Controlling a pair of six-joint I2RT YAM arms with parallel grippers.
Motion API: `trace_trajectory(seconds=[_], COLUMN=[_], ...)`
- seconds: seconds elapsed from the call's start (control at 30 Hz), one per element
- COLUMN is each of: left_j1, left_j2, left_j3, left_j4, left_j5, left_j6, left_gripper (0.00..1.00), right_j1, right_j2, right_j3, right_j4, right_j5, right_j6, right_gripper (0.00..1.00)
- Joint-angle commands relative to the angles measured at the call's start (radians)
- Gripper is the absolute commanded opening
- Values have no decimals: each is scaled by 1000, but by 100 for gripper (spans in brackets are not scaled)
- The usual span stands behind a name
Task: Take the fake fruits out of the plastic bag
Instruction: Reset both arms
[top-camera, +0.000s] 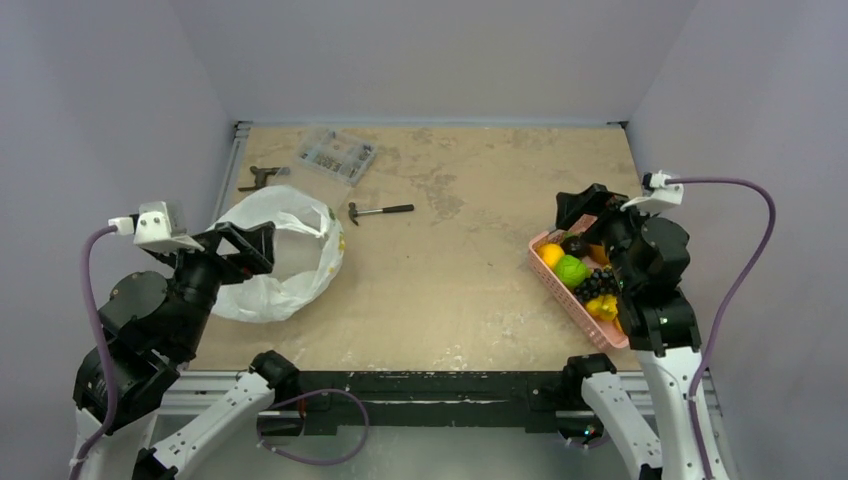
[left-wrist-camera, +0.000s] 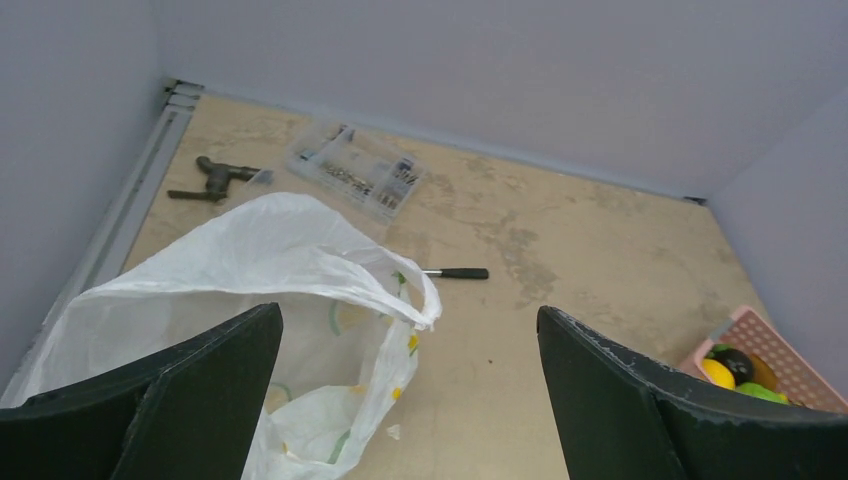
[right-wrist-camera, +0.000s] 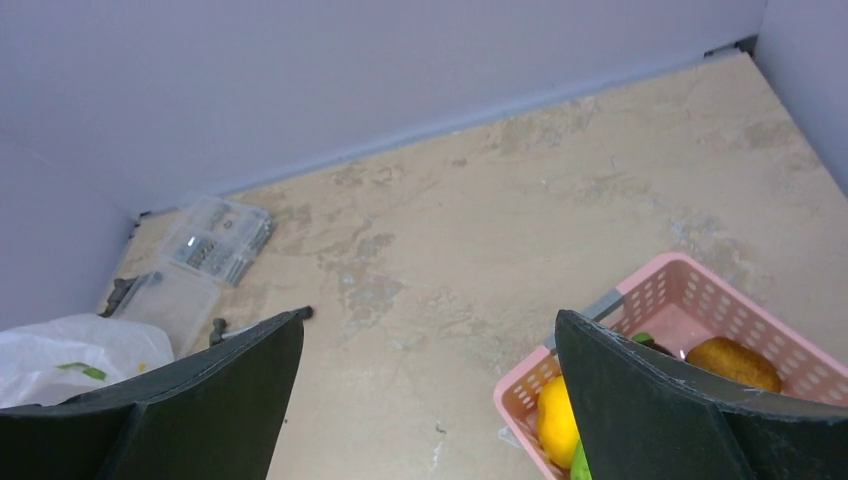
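The white plastic bag (top-camera: 280, 255) lies crumpled and open at the table's left, printed with yellow and green marks; no fruit shows inside it (left-wrist-camera: 250, 260). The fake fruits sit in a pink slatted basket (top-camera: 560, 295) at the right: an orange one (top-camera: 551, 254), a green one (top-camera: 571, 270), a dark grape bunch (top-camera: 597, 285) and a yellow one (top-camera: 603, 306). My left gripper (top-camera: 258, 246) hovers over the bag's near left side, open and empty (left-wrist-camera: 408, 315). My right gripper (top-camera: 583, 212) is open and empty above the basket's far end (right-wrist-camera: 428, 320).
A clear parts case (top-camera: 336, 153), a small hammer (top-camera: 380, 211) and a dark metal tool (top-camera: 262, 176) lie at the back left. Grey walls close in the table on three sides. The basket's rim (right-wrist-camera: 660, 285) sits near the right wall.
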Motion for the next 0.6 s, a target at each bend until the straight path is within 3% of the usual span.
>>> trace_trajectory(seconds=[0.0,0.23,0.57], left_j1=[-1,-1,-1], left_j2=[12,6,21], left_j3=[39,55,82], left_j4=[47,54,26], left_j5=[202,271,236], left_j6=[-11,-35,-49], left_gripper=[100,100,100], right_j1=[-4,-3,-4], right_j2=[-23,-106,-172], right_j3=[84,93,43], right_j4=[-19,-4,81], right_j5=[-10,42,93], right_j6=[-59,-60,-39], right_gripper=[99,99,99])
